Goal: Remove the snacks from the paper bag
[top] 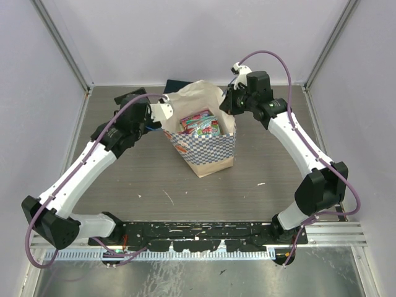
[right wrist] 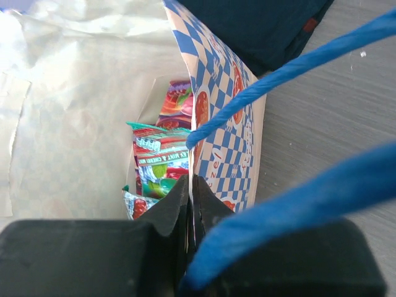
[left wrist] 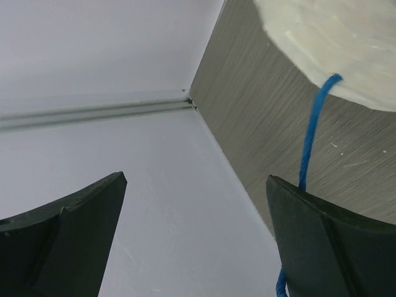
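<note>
The paper bag [right wrist: 223,142] is seen from its rim, its blue-and-white checkered wall pinched between the closed fingers [right wrist: 170,207] of the right gripper [right wrist: 192,185]. Glossy candy pouches [right wrist: 158,164] are seen against the cream inside, a teal one nearest and a purple-red one behind. A blue cord handle [right wrist: 272,77] is stretched toward the upper right. A dark navy cloth [right wrist: 260,31] is laid on the grey worktop [right wrist: 328,130] beyond the bag.

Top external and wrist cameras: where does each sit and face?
Top external: above, behind bases, looking down; left arm, right arm, paper bag, snacks.
Left wrist: faces table and wall corner past open left gripper; cord handle, bag edge.
Right wrist: looks into bag; right gripper shut on its wall.
Shared: the bag, all three.
</note>
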`<act>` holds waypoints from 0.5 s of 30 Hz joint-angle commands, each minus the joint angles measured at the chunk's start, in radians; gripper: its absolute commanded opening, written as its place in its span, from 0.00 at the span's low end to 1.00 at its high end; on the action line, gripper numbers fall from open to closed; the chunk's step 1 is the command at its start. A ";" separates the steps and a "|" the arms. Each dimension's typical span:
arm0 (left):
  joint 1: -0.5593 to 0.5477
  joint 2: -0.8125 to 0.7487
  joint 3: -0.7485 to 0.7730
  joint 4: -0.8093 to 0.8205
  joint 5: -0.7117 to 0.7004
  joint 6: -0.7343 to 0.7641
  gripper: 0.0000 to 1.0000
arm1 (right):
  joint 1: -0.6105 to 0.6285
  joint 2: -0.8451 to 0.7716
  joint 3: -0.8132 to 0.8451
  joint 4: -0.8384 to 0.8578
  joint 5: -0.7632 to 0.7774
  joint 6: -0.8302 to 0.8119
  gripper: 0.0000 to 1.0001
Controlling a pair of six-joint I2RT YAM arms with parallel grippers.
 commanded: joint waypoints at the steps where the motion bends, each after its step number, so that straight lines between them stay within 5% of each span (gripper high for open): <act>1: -0.001 0.063 0.059 -0.036 -0.154 -0.226 0.98 | -0.007 -0.049 0.029 0.171 -0.035 0.030 0.13; 7: 0.000 0.192 0.108 -0.119 -0.314 -0.448 0.98 | -0.010 -0.061 0.020 0.171 -0.029 0.031 0.13; 15: 0.002 0.281 0.338 -0.383 -0.179 -0.878 0.98 | -0.019 -0.057 0.011 0.175 -0.031 0.037 0.14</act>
